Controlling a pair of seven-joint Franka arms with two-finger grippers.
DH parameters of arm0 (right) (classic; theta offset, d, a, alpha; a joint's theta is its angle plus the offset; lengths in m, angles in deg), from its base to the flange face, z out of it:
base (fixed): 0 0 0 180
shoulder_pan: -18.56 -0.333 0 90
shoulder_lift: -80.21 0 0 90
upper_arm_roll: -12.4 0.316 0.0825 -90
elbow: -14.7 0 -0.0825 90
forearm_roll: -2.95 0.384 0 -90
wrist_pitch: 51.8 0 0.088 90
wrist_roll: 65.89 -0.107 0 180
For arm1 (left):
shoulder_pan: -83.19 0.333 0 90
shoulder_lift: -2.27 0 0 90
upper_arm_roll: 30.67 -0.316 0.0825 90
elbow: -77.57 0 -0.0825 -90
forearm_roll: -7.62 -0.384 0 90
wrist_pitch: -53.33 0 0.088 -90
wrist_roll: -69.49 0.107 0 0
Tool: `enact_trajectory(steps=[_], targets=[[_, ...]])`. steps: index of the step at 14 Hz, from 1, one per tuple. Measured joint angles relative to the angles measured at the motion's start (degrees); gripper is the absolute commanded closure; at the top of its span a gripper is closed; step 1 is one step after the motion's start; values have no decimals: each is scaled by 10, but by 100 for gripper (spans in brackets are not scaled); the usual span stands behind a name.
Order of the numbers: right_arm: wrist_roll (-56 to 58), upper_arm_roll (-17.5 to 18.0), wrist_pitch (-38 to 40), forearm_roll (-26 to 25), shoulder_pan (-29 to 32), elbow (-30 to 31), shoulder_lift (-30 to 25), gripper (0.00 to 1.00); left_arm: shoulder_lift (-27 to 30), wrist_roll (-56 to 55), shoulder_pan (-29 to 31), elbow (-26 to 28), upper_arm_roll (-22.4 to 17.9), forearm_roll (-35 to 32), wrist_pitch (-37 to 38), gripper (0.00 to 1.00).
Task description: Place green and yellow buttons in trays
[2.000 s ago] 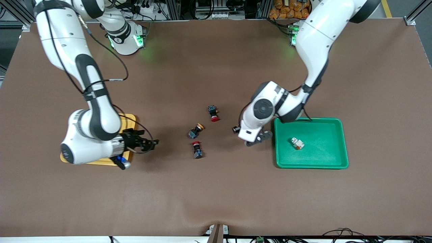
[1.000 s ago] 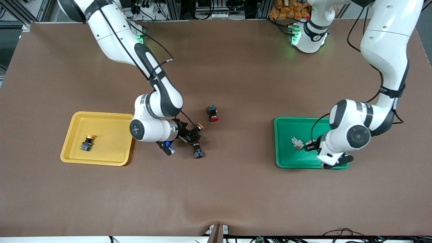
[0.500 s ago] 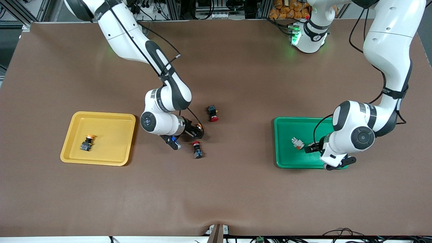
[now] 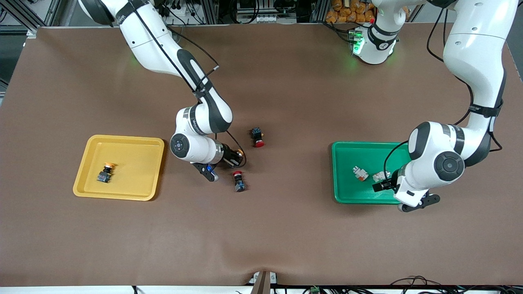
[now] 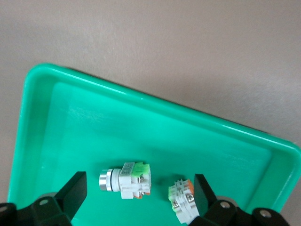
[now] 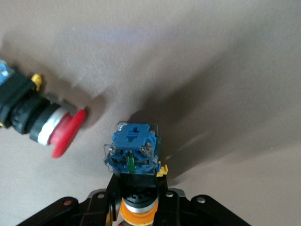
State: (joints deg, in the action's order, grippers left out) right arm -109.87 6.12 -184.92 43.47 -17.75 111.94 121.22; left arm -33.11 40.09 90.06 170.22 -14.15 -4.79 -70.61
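Note:
My right gripper is shut on a yellow-capped button low at the table's middle; in the right wrist view its blue base sticks out past the fingers. A second yellow-capped button lies in the yellow tray. My left gripper is open over the green tray, which holds two white-grey green buttons. In the left wrist view the left gripper spans them: one lies midway, the other beside one finger, on the green tray.
Two red-capped dark switches lie on the brown table: one farther from the camera than my right gripper, one nearer. The nearer one shows in the right wrist view beside the held button.
My left gripper has drawn toward the left arm's end and a second white-grey button now lies loose in the green tray. My right gripper has closed round the yellow-capped button.

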Motion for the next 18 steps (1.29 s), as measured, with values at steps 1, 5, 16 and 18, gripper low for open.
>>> enact_trajectory(steps=[1,5,16,18], targets=[[0,-9,3,-1,0,-1,-4,100,8,16,0,-4,0,0,0,0],[25,-94,128,-39,1,-7,-51,100,75,95,3,-15,0,0,33,0],[435,-248,296,-57,123,-15,-80,90,300,282,-69,-17,-98,96,257,0],[482,-248,312,-69,152,-15,-76,10,329,329,-69,-14,-138,125,292,0]])
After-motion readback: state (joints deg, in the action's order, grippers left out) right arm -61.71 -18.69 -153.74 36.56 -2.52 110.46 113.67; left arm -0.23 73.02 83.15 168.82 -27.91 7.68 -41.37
